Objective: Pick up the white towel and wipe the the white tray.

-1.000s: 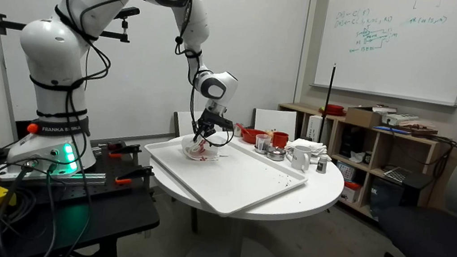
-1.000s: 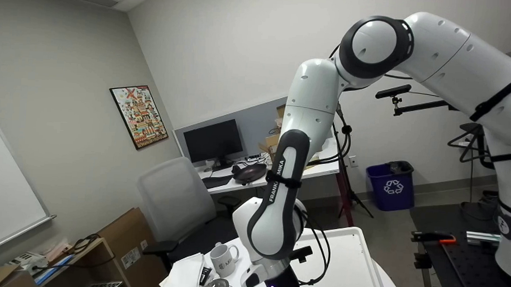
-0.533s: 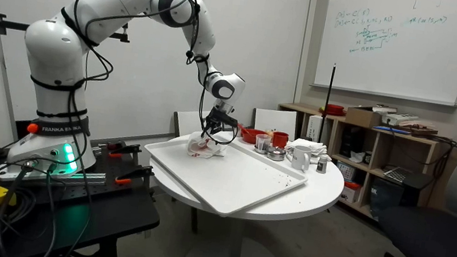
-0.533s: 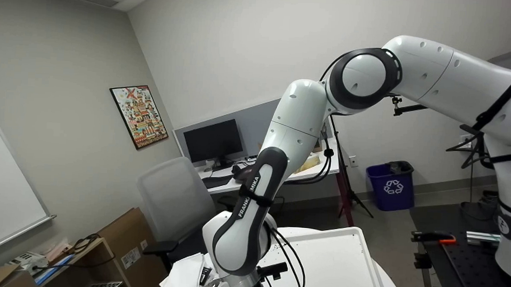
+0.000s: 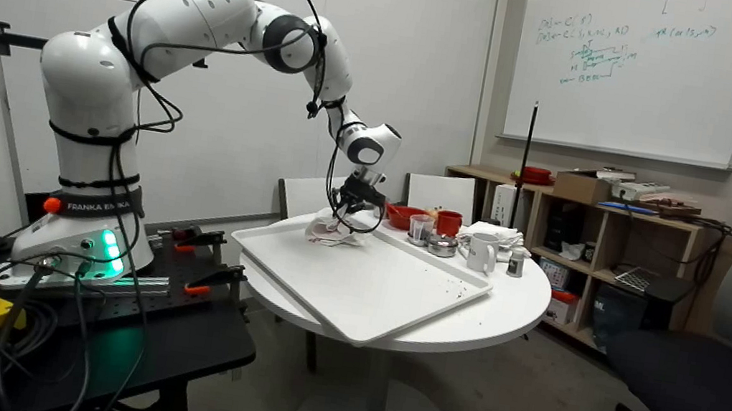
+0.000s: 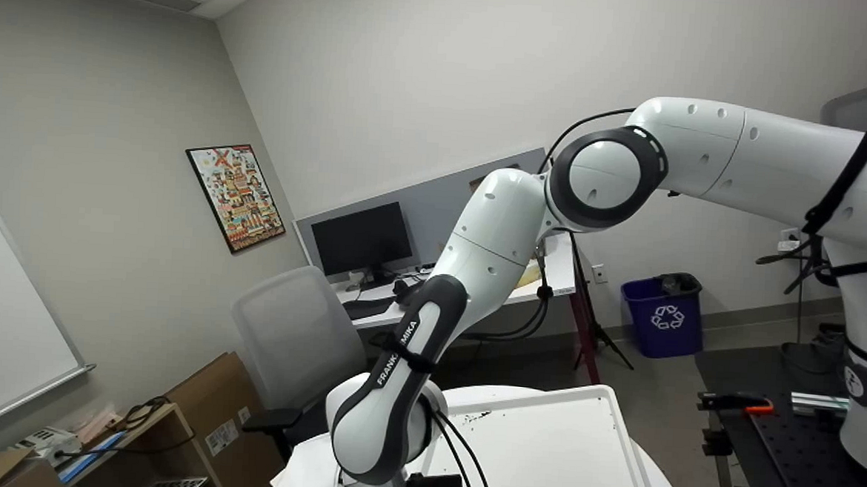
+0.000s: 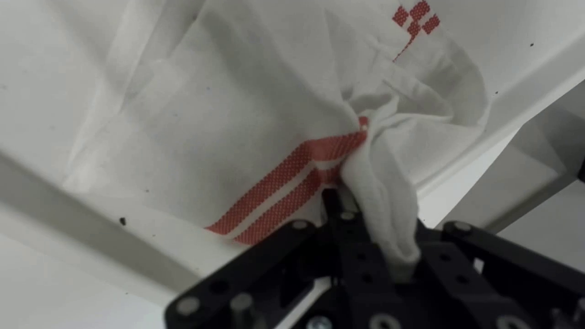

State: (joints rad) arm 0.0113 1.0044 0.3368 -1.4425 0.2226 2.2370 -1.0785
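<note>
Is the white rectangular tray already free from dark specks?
No, in both exterior views dark specks lie inside the white rectangular tray, near its rim.

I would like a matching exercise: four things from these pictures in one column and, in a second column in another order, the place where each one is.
Column one
1. white towel
2. white tray
3. monitor
4. recycling bin

Column two
A. on the floor
B. held in the gripper
C. standing on the desk
D. lying on the round table

Right pairs: 1-B, 2-D, 3-C, 4-A
</note>
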